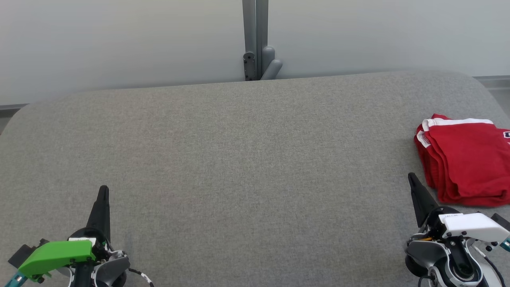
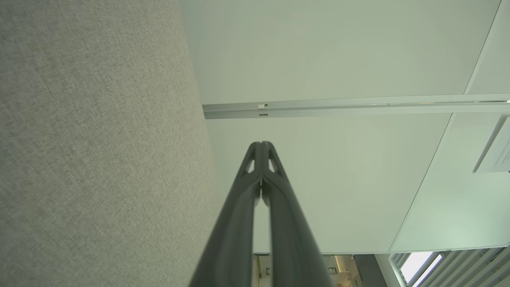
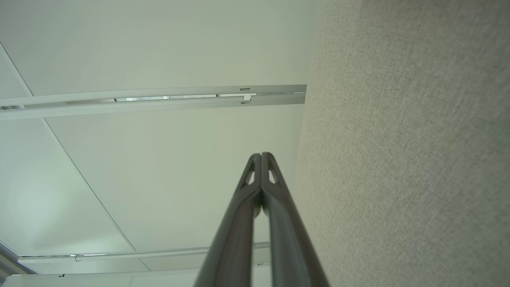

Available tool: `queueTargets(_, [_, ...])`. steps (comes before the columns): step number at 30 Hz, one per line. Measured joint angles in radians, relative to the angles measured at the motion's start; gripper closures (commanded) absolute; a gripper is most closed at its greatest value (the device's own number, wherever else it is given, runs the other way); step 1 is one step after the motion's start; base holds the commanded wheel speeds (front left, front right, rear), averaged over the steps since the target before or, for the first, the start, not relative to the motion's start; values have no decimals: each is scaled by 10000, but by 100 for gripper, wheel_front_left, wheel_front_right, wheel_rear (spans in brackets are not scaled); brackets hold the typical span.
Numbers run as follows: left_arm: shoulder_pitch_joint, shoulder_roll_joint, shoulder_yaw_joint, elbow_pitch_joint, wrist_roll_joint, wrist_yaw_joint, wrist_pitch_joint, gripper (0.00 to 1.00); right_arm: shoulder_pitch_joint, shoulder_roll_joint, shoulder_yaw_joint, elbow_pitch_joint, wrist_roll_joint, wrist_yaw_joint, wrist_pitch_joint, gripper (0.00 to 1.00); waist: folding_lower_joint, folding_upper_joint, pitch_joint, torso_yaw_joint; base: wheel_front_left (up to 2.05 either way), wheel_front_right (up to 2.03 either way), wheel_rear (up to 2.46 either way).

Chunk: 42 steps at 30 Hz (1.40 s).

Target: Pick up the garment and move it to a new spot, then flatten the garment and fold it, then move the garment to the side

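Note:
A red garment [image 1: 466, 159] with white trim lies folded in a neat stack at the right edge of the grey fabric table [image 1: 239, 159]. My right gripper [image 1: 410, 176] rests at the lower right, just left of the garment's near corner, shut and holding nothing. At the lower left my left gripper [image 1: 103, 188] is shut too, far from the garment. Each wrist view shows its own gripper, the left [image 2: 261, 143] and the right [image 3: 261, 154], with fingertips pressed together and nothing between them, pointing past the table edge toward the white wall.
A grey metal post with a bracket [image 1: 257, 48] stands behind the table's far edge, in front of a pale wall. The table's rounded corners lie at the far left and far right.

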Motion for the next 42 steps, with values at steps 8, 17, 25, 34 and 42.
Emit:
queueTargets(8, [0,0,0,0,0,0,0,100,0,0,0,0,0,0,0,100,0,0,0,0,0,0,0])
queueTargets(17, [-1,0,0,0,0,0,0,100,-1,0,0,0,0,0,0,100,0,0,0,0,0,0,0])
queueTargets(25, [-1,0,0,0,0,-2,0,100,-2,0,0,0,0,0,0,100,0,0,0,0,0,0,0])
queueTargets(34, [-1,0,0,-2,0,-2,0,100,-2,0,0,0,0,0,0,100,0,0,0,0,0,0,0])
queueTargets(42, [-2,0,0,-2,0,-2,0,100,-3,0,0,0,0,0,0,100,0,0,0,0,0,0,0])
